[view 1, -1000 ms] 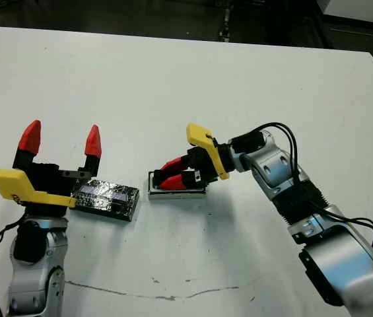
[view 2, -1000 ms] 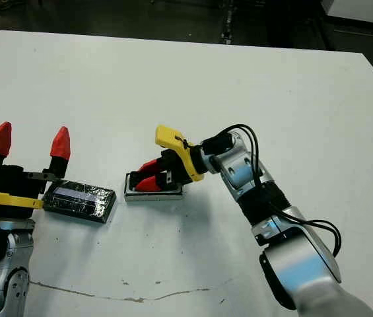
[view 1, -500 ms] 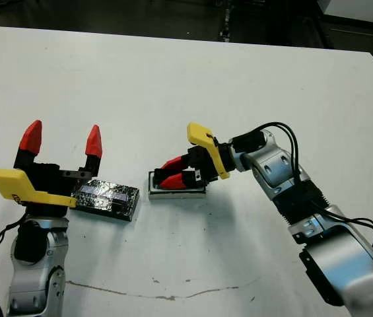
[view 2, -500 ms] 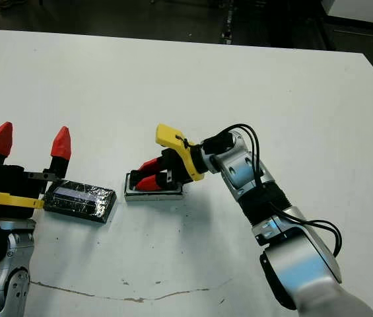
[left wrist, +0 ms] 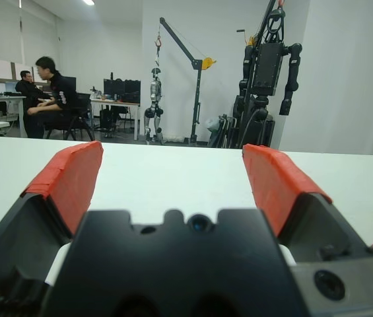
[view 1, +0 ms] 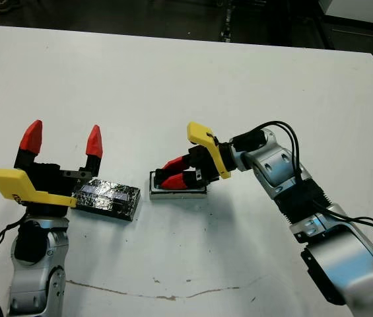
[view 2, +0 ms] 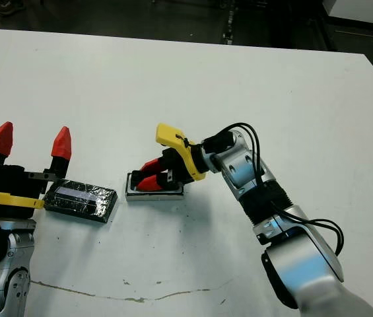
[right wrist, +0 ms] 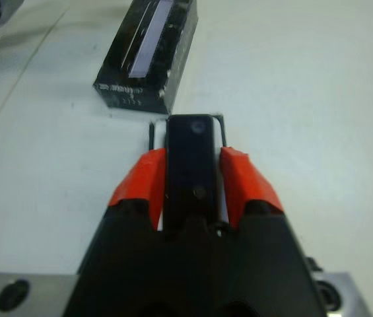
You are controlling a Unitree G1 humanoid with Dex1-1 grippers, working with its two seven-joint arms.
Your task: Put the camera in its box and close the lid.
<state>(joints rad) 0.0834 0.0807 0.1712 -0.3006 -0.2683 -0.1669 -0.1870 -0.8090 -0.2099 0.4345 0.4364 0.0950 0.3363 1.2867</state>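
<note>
The black camera [right wrist: 191, 165] sits between the red fingers of my right gripper [view 1: 171, 174], which is shut on it. It lies low in the white box [view 1: 178, 193], whose thin rim [right wrist: 152, 133] shows around its far end. In the head views the fingers hide most of the camera. The speckled black lid [view 1: 107, 198] lies flat on the table just left of the box, pale stripe up. My left gripper [view 1: 64, 140] is open and points forward, nearly level, right behind the lid's left end, with nothing between its fingers.
The white table [view 1: 193, 86] stretches far behind and to the right. A thin crack line [view 1: 153, 294] runs along its near part. Beyond the table, the left wrist view shows seated people [left wrist: 47, 99] and robot stands [left wrist: 269, 66].
</note>
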